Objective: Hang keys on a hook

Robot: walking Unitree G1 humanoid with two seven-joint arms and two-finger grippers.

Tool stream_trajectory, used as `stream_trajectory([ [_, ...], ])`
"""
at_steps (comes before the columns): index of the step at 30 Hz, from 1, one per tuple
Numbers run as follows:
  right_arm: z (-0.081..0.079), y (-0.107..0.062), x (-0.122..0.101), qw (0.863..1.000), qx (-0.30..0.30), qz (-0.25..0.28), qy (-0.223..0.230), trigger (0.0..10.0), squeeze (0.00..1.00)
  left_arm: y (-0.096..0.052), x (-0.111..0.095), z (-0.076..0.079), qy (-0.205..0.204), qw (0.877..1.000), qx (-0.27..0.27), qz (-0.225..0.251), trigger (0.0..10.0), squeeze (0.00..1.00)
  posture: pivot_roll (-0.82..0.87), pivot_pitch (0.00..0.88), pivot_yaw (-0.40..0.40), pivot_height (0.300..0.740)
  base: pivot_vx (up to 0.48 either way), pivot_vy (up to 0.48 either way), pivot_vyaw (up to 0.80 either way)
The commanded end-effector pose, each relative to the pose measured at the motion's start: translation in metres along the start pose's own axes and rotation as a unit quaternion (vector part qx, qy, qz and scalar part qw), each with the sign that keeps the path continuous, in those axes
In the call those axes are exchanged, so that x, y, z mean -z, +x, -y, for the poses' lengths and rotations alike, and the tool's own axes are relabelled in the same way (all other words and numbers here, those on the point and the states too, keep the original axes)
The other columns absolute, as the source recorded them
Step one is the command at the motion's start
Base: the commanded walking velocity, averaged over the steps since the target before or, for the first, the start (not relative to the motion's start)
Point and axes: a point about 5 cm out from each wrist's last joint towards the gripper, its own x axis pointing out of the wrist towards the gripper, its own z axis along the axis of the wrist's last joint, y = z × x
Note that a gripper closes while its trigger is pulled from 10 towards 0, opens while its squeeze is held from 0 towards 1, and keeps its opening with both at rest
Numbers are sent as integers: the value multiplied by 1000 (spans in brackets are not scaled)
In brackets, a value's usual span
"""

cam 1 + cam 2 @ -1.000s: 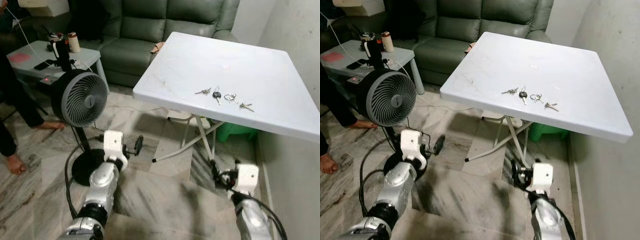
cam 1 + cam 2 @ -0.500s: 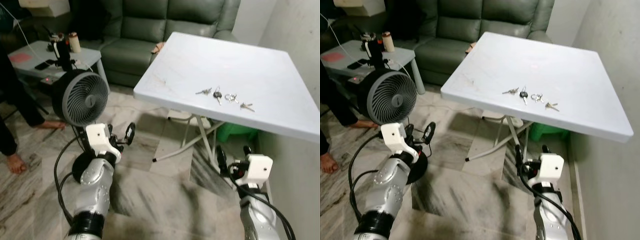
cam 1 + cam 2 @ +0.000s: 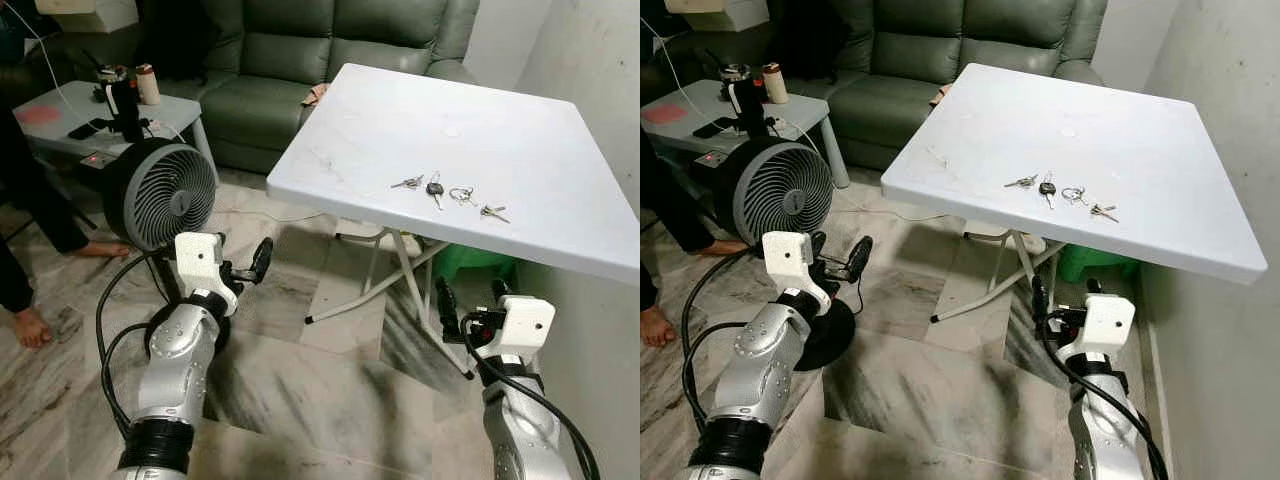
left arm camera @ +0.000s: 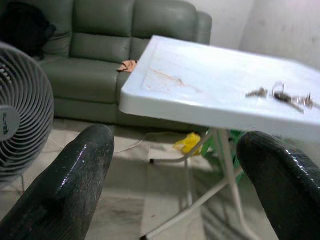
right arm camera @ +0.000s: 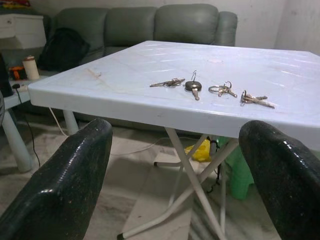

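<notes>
- Both grippers have their jaws wide apart and hold nothing.
- Left gripper is up in the air, a little higher than the table top, in front of the round fan.
- Right gripper is in front of the edge of the white table.
- Keys lie in a row on the table top, near the front edge, a little lower than both grippers.
- A green sofa stands behind the table.
- A person's bare foot is on the floor by the fan.
- No writing is clear enough to read.
</notes>
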Motion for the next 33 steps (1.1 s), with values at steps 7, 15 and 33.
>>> stream_trajectory([
  [7, -3, 9, -11, 1000, -16, 9, -15, 10000, 0, 9, -7, 5, 31, 999, 21, 5, 10000, 0, -9, 34, -28, 740, 401, 0, 0],
  [15, -4, 10, -11, 1000, -22, 6, -19, 10000, 0, 14, -9, 10, 25, 999, 25, 12, 10000, 0, -9, 23, -35, 740, 456, 0, 0],
  [33, -4, 13, -11, 999, -40, 3, -30, 10000, 0, 19, -11, 14, 27, 999, 22, 20, 10000, 0, 3, 0, -43, 740, 449, 0, 0],
])
